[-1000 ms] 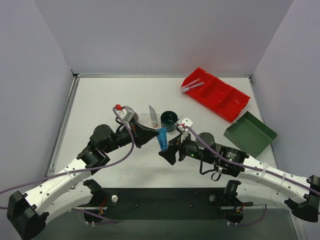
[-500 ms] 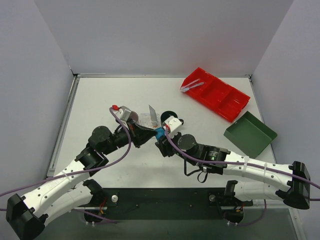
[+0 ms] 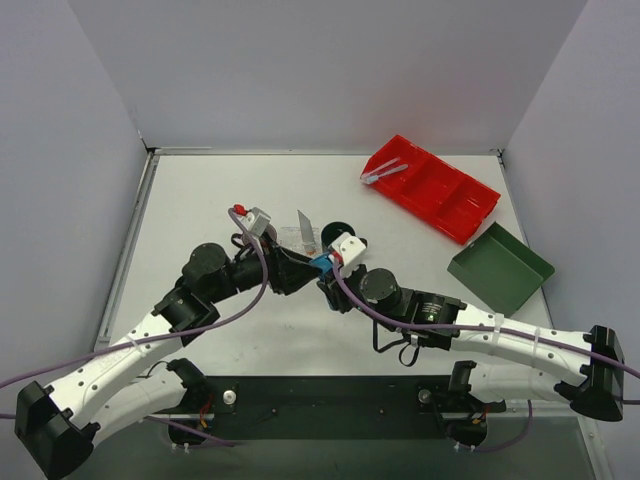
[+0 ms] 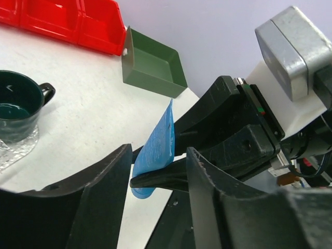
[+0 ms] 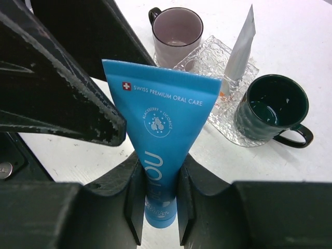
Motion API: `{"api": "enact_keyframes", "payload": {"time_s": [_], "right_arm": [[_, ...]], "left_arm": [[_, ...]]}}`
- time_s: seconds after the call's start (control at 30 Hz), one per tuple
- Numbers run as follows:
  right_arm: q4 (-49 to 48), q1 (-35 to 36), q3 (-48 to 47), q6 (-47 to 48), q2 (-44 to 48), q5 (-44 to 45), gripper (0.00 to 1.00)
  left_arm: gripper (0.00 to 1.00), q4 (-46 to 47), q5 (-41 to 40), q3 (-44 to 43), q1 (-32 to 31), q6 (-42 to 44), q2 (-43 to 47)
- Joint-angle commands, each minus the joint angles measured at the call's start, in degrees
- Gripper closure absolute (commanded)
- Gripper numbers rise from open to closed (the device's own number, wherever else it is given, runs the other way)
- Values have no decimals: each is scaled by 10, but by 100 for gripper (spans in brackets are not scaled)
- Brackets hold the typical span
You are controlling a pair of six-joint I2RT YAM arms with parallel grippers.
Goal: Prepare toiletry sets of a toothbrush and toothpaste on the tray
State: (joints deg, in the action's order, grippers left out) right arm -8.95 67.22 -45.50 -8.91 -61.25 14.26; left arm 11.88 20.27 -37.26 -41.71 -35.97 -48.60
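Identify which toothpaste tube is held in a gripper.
The blue tube, clamped in the right gripper; the white tube stands on the clear tray.

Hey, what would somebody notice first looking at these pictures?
The blue toothpaste tube, held mid-table in the right gripper, with the open left gripper straddling it. Beyond, a white tube stands on a clear tray beside a green mug, and a bright red bin sits far right.
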Motion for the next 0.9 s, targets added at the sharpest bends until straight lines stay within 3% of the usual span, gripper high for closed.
{"api": "enact_keyframes", "payload": {"time_s": [0.0, 0.27, 0.37, 0.47, 0.67, 0.73, 0.77, 0.87], "right_arm": [[-3, 1, -4, 18, 25, -8, 92], [17, 2, -8, 15, 18, -43, 94], [27, 3, -14, 14, 15, -37, 94], [38, 2, -23, 16, 12, -31, 94], [46, 2, -24, 18, 10, -15, 94], [46, 1, -23, 14, 12, -6, 90], [46, 0, -23, 14, 13, -4, 87], [46, -5, -21, 9, 19, 5, 65]], "left_arm": [[41, -30, 37, -63, 5, 11, -22], [38, -37, 64, -105, 4, 22, -75], [49, -55, 86, -120, 4, 26, -98], [52, -70, 94, -123, 4, 32, -106], [83, -90, 110, -131, 4, 45, -108], [98, -93, 117, -131, 5, 49, -109], [100, -93, 115, -130, 5, 50, -109], [100, -114, 81, -135, 13, 67, -99]]}}
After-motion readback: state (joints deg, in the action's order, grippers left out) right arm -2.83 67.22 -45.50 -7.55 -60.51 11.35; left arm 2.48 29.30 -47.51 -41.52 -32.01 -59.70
